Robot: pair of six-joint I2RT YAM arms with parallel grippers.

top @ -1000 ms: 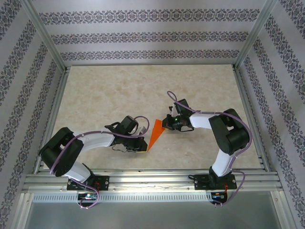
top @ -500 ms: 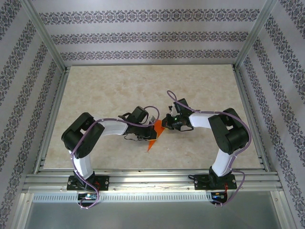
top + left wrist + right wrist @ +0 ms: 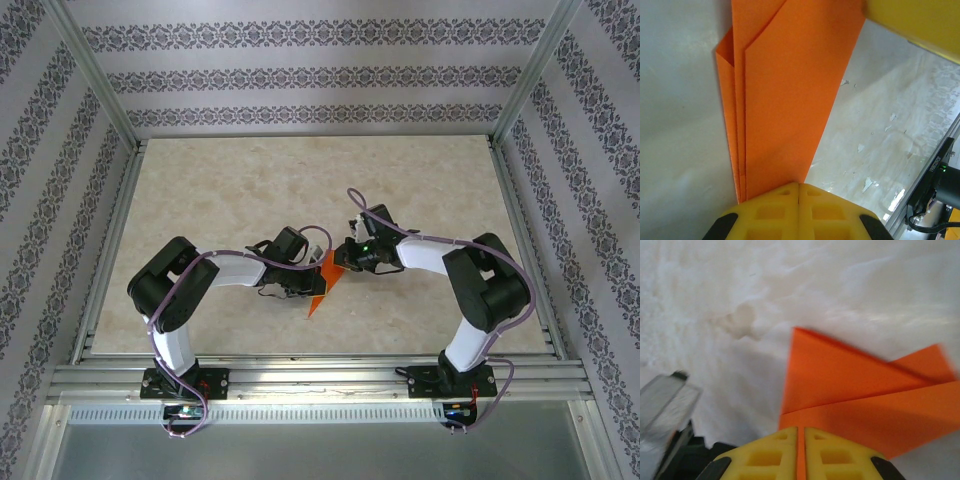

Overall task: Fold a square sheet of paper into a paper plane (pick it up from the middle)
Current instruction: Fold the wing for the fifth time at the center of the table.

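The square sheet of paper is folded into a narrow orange dart, the paper plane (image 3: 320,293), lying at mid-table with its point toward the near edge. My left gripper (image 3: 309,283) is over its middle. In the left wrist view the yellow fingers (image 3: 798,186) are almost shut, tips against the layered paper (image 3: 790,100). My right gripper (image 3: 344,261) is at the far end. Its fingers (image 3: 801,432) are closed to a thin slit with orange paper (image 3: 850,390) in it. The right gripper's yellow finger (image 3: 920,25) shows at the top of the left wrist view.
The beige marbled table (image 3: 250,190) is bounded by aluminium rails (image 3: 320,375) at the near edge and by patterned walls on the other three sides. Both arms bend inward and meet at the paper. A black unit with a green light (image 3: 940,172) sits by the rail.
My left arm swung inward and its gripper slid from the paper's near tip to its middle, closing almost fully. The right gripper shifted slightly and its fingers eased a little.
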